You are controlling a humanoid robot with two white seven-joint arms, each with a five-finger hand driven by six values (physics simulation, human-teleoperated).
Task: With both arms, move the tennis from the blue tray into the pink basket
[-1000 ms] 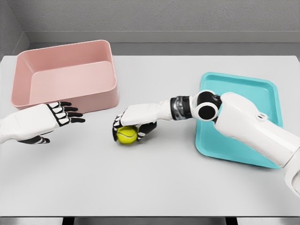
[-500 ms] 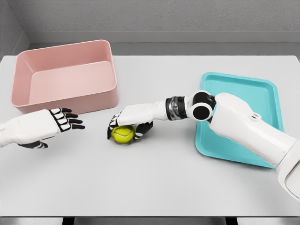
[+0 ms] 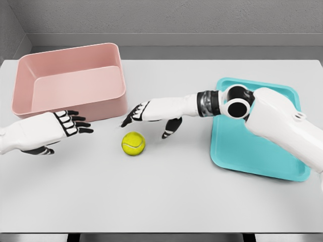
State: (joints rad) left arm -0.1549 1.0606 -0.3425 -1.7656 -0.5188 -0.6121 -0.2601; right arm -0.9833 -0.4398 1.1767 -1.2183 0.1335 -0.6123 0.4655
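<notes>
The tennis ball (image 3: 133,143) lies on the surface (image 3: 166,196), out of the blue tray (image 3: 282,96). Right hand (image 3: 151,118) hovers spread above it. Left hand (image 3: 60,128), fingers apart, must carry it into the pink basket (image 3: 118,101).

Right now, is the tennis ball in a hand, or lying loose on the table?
Loose. The tennis ball lies on the table, with the open right hand above it and the left hand apart.
</notes>
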